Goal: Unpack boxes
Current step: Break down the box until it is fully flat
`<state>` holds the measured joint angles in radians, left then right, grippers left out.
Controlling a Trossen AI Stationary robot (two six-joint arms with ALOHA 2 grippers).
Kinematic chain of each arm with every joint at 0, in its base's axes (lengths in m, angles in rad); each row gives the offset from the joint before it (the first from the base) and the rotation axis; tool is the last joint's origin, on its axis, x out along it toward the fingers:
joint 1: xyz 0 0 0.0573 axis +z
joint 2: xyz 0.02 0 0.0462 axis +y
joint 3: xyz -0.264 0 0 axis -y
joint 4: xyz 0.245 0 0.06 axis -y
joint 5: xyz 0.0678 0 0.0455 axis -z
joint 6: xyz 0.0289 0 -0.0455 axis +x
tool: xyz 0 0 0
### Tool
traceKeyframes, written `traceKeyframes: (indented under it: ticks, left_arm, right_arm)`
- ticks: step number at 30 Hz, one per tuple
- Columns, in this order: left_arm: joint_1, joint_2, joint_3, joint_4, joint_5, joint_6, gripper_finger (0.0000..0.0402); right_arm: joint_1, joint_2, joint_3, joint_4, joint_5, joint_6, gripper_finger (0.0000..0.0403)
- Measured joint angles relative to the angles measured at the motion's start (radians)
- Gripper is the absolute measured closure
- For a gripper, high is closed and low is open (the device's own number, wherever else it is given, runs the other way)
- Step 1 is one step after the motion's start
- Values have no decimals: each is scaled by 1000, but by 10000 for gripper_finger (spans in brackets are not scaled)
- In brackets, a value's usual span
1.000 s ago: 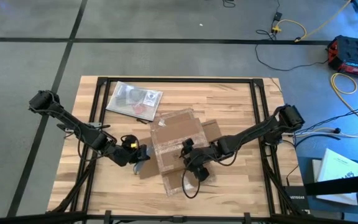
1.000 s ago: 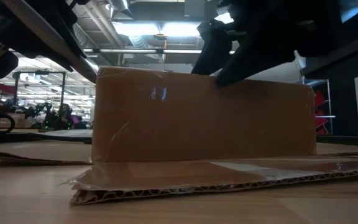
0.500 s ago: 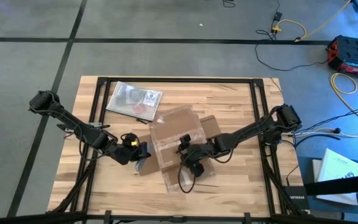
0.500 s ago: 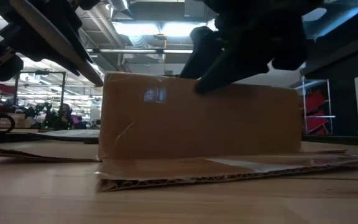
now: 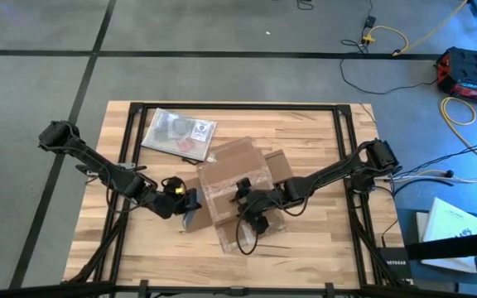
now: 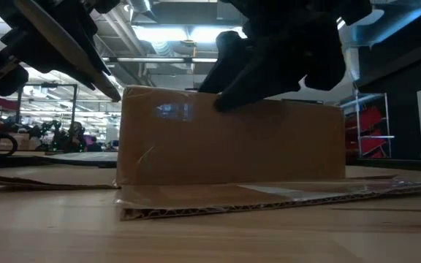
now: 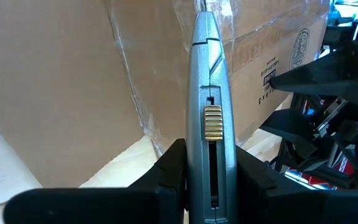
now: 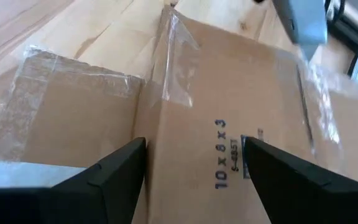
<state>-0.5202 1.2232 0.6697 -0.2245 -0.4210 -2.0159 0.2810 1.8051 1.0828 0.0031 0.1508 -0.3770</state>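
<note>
The high view looks down at a slant on the whole table [image 5: 305,124]. The low view sits at tabletop level, facing the box [image 6: 232,142] close up with the room behind. Each wrist view looks along its arm, very near the same box, which all views share.

Even, bright overhead light on the desk [image 5: 305,124]; ceiling lamps [image 6: 174,33] glare behind the backlit, silhouetted arms; tape [image 8: 179,62] glints ahead of the jaws; the nearest cardboard blurs
</note>
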Motion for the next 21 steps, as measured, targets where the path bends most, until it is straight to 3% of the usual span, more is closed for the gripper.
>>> traceKeyframes:
  ticks: [13, 21]
  left_arm:
    - [38, 0, 1, 39, -2, 32, 343]
    - [55, 4, 4, 74, 0, 60, 343]
  right_arm:
    - [-3, 26, 1, 82, 18, -84, 145]
    - [-2, 77, 3, 190, 86, -95, 145]
